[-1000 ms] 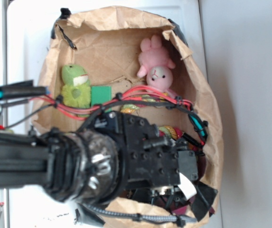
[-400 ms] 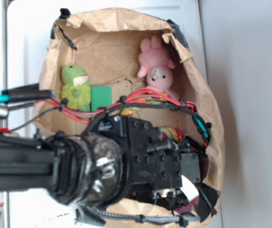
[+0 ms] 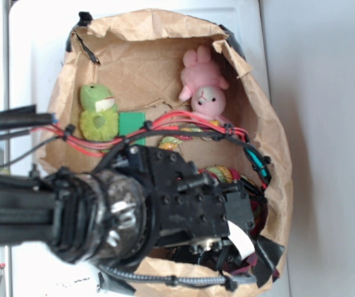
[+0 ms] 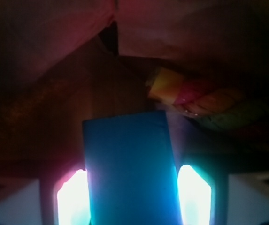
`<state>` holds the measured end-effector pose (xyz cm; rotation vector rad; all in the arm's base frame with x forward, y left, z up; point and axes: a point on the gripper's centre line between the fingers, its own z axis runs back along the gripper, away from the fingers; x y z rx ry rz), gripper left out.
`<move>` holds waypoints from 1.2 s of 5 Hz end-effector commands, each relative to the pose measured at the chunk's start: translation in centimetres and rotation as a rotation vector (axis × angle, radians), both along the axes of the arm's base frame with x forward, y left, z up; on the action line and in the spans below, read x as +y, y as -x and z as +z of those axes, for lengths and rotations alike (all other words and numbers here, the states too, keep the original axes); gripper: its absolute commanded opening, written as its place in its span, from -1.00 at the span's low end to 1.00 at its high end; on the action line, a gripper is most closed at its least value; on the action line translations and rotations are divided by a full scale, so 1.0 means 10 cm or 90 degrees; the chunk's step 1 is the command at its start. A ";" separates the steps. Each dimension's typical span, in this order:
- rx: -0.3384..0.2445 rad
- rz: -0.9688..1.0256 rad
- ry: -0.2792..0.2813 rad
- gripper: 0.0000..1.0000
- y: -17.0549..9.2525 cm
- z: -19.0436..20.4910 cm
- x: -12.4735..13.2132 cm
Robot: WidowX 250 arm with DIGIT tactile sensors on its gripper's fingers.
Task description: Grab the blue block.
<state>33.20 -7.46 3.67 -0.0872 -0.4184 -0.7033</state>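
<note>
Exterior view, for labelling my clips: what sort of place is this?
Probably a robot lab's toy bin: a crumpled brown paper-lined container holding a pink plush bunny, green plush frog and flat green rectangular block.

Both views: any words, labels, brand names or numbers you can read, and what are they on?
None can be read in either view.
Blue block: plain face, no print.
Green block: plain.
Brown paper bag: no print visible.
White tag on the gripper: too small and blurred to tell if it bears text.
</note>
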 end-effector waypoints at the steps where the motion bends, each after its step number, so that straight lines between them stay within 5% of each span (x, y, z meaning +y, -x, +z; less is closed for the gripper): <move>1: -0.043 0.091 0.058 -1.00 -0.06 0.60 0.45; 3: -0.042 0.162 0.080 -1.00 0.00 0.90 0.70; 6: -0.019 0.278 -0.010 -1.00 0.37 1.40 1.09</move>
